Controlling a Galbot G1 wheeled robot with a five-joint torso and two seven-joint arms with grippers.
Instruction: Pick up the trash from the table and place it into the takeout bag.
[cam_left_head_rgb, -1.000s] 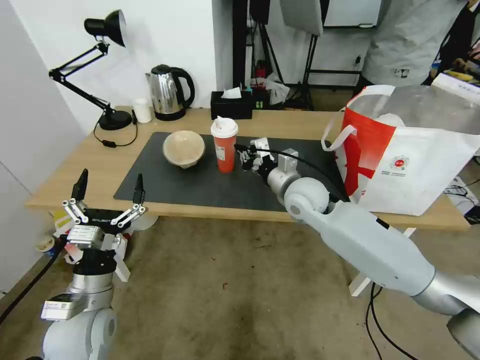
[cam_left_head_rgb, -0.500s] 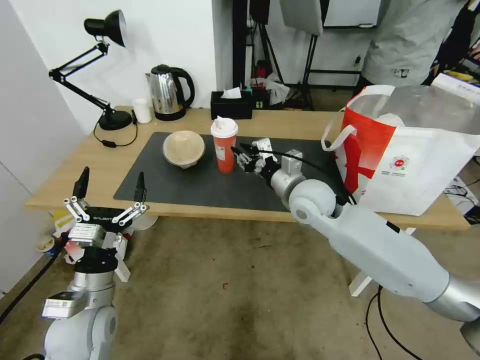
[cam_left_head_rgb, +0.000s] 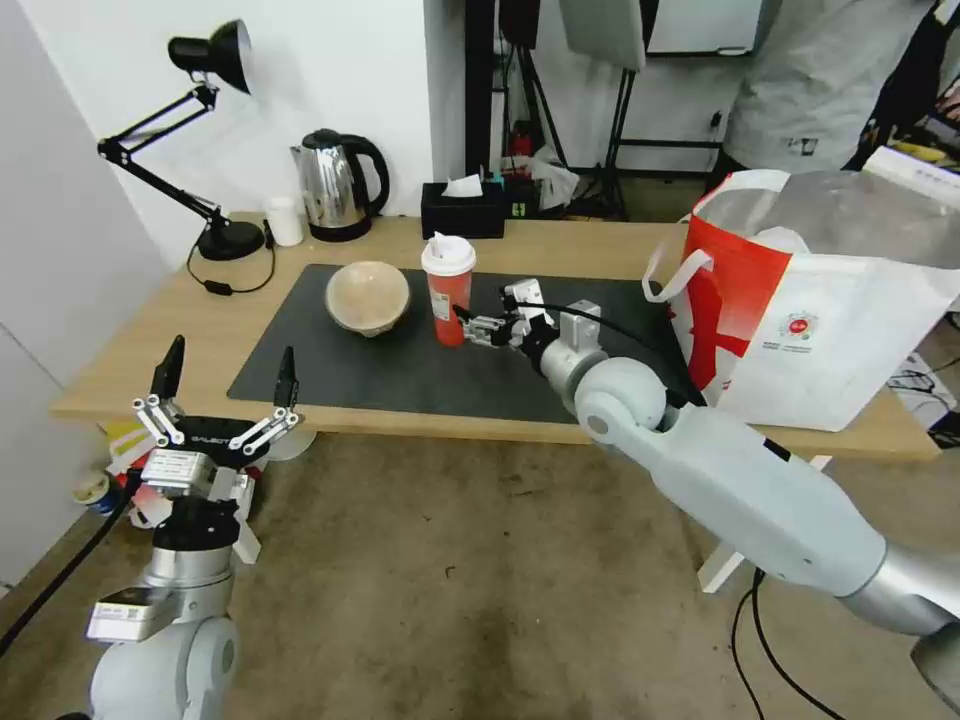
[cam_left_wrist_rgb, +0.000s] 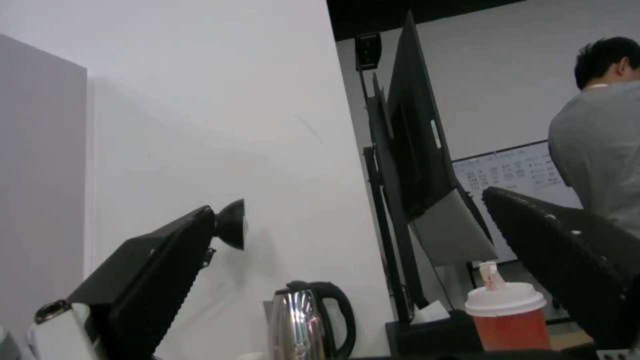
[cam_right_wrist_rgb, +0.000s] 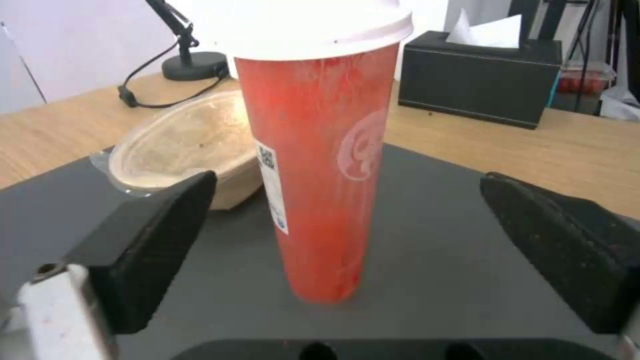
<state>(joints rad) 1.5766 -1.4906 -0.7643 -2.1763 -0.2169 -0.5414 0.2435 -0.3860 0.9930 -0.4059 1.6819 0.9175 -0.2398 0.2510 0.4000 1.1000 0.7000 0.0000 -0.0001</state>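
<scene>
The tall red cup (cam_left_head_rgb: 449, 290) with a white lid stands upright on the dark mat (cam_left_head_rgb: 400, 370) of the table (cam_left_head_rgb: 200, 330). Just to its left lies the beige paper-pulp bowl (cam_left_head_rgb: 368, 296). My right gripper (cam_left_head_rgb: 483, 308) is at the cup's right side, open, and in the right wrist view the cup (cam_right_wrist_rgb: 320, 165) stands a little ahead of the gap between the gripper's (cam_right_wrist_rgb: 347, 182) fingers, with the bowl (cam_right_wrist_rgb: 180, 145) behind. The takeout bag (cam_left_head_rgb: 800, 300) stands open at the table's right end. My left gripper (cam_left_head_rgb: 230, 358) is held open above the level of the table's front left edge.
Along the back edge stand a black desk lamp (cam_left_head_rgb: 228, 240), a small white cup (cam_left_head_rgb: 285, 220), a steel kettle (cam_left_head_rgb: 340, 185) and a black tissue box (cam_left_head_rgb: 462, 208). The lamp's cord (cam_left_head_rgb: 215, 285) trails onto the wood. A person stands behind the bag.
My right gripper has opened wide, staying beside the red cup. The left arm has barely shifted.
</scene>
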